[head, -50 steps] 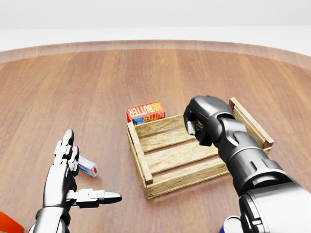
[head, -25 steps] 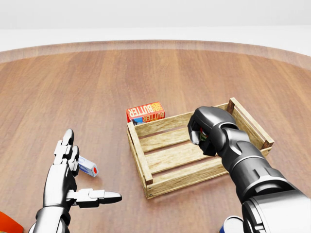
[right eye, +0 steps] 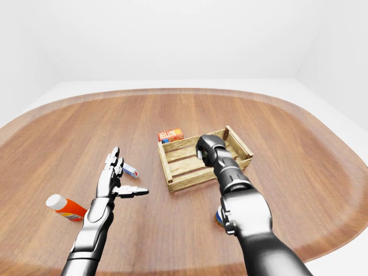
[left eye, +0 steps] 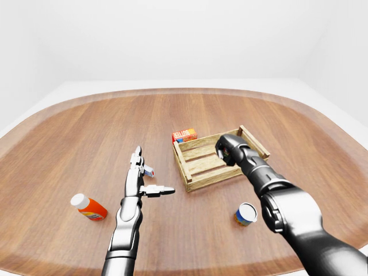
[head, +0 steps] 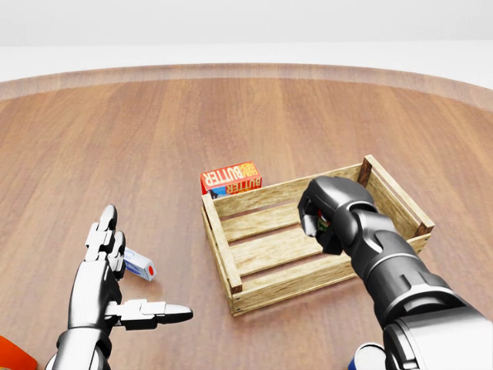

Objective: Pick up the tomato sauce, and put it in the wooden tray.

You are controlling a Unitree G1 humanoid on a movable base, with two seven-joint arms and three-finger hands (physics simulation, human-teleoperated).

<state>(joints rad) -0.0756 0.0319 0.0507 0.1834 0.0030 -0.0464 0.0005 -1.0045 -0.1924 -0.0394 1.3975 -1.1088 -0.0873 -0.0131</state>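
Tomato sauce (head: 322, 221) shows only as a sliver of red, green and white between the curled fingers of the right hand (head: 330, 212), which is clamped around it. The hand is positioned over the slatted floor of the wooden tray (head: 223, 239), toward the tray's right end, low between the side walls. The tray sits near the middle of the table (left eye: 75, 138), with a butter box (head: 230, 178) touching or just beside its far wall.

Judged status: pickup and carry are complete; release into the tray and hand withdrawal are outstanding. Whether the item already rests on the slats cannot be determined.

The left hand (head: 108, 289) is held apart above the table with fingers spread, empty; a small white tube (head: 139, 264) lies just beside it.

View differences: the head view gives the closest look at the grasp. The left-eye view additionally shows an orange bottle (left eye: 89, 207) near the table's left edge and a blue-and-white cup (left eye: 245, 214) beside the right forearm.
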